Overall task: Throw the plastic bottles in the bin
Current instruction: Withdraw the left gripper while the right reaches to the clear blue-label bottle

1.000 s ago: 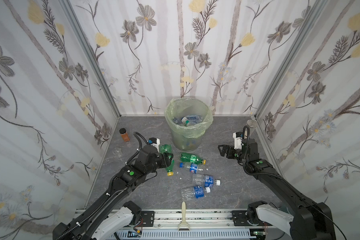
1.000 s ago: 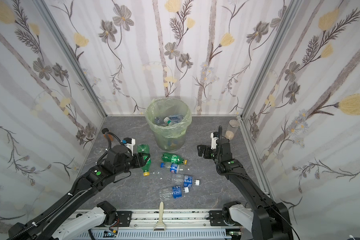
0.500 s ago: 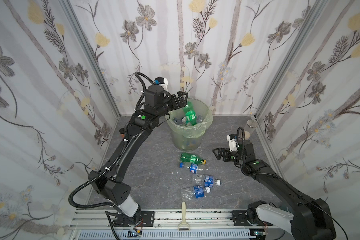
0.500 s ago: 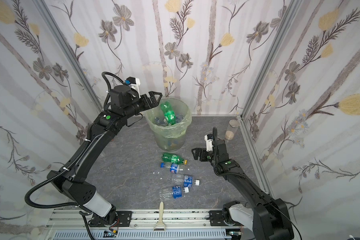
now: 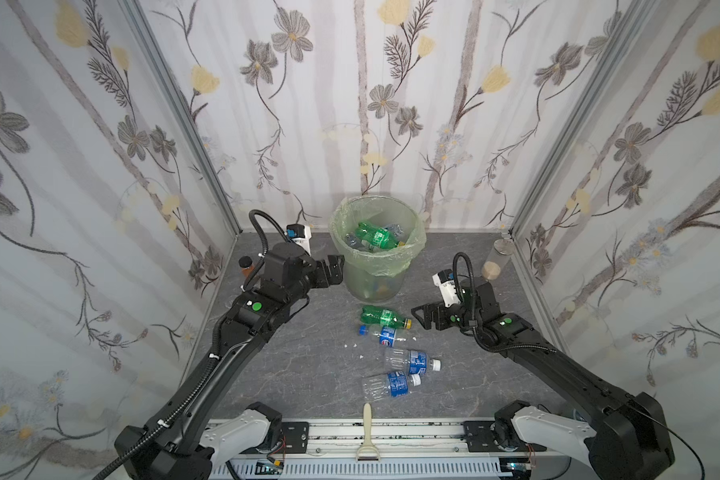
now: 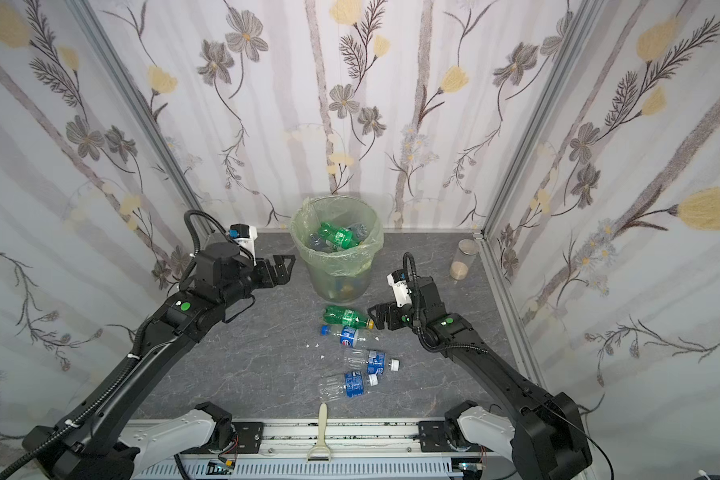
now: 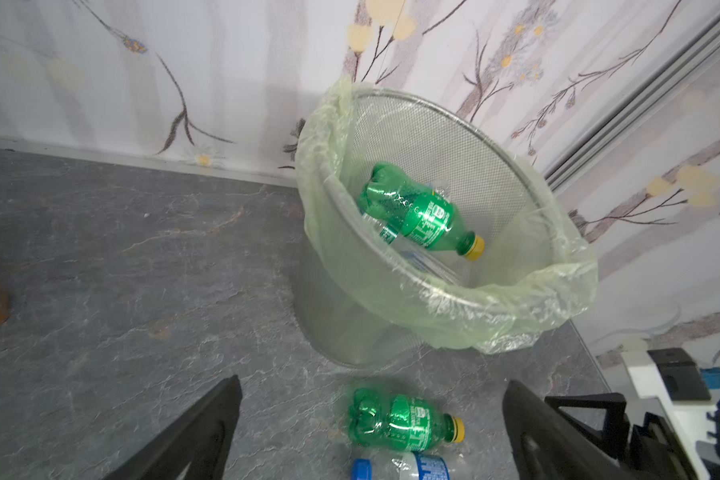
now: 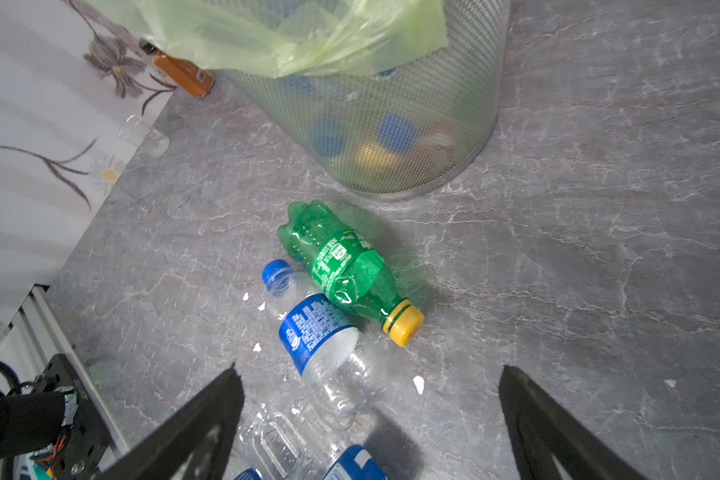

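Just beside R pincer (image 5: 418, 318), green bottle (image 5: 381, 316) lying flat, jaws apart, L pincer (image 5: 336, 269) apart too, near bin (image 5: 391, 270).

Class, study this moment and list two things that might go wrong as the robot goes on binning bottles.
1. The green bottle lying outside the bin touches the blue-capped bottle, just ahead of the open right gripper. Closing on one may push or roll the other away.
2. The open left gripper hangs near the bin's side. A careless swing might bump and shift it.
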`<control>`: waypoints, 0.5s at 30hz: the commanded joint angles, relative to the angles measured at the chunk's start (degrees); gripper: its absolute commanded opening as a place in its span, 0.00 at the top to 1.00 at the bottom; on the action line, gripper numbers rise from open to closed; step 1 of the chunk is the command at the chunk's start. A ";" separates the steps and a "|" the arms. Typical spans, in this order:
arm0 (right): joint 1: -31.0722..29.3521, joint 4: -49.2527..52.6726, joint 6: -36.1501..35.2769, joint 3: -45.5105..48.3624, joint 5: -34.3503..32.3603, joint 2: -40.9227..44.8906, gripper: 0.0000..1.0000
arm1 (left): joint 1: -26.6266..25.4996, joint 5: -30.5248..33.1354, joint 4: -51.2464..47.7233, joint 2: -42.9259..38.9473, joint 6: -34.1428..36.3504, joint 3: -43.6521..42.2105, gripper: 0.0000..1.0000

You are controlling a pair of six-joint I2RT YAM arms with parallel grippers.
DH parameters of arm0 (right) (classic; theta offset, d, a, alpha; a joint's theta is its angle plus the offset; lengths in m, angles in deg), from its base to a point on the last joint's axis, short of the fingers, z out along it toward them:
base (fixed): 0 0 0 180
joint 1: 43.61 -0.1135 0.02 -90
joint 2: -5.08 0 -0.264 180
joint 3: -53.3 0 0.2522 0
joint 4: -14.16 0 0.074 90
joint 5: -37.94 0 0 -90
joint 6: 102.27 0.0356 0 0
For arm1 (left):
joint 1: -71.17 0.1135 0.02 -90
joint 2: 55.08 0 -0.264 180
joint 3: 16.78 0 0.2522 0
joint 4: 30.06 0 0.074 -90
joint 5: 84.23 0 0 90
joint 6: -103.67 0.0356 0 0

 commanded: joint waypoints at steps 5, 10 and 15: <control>-5.20 10.68 -1.79 -3.86 -0.10 -0.99 0.09 | 0.44 5.31 1.05 -9.11 1.66 -11.22 0.00; -11.03 17.37 -4.22 -8.04 -5.16 -5.43 0.14 | 1.21 5.24 1.03 -10.12 2.05 -15.54 0.00; -18.37 22.35 -8.64 -11.38 -8.11 -11.73 0.15 | 1.38 10.17 1.90 -9.58 -1.19 -18.47 0.00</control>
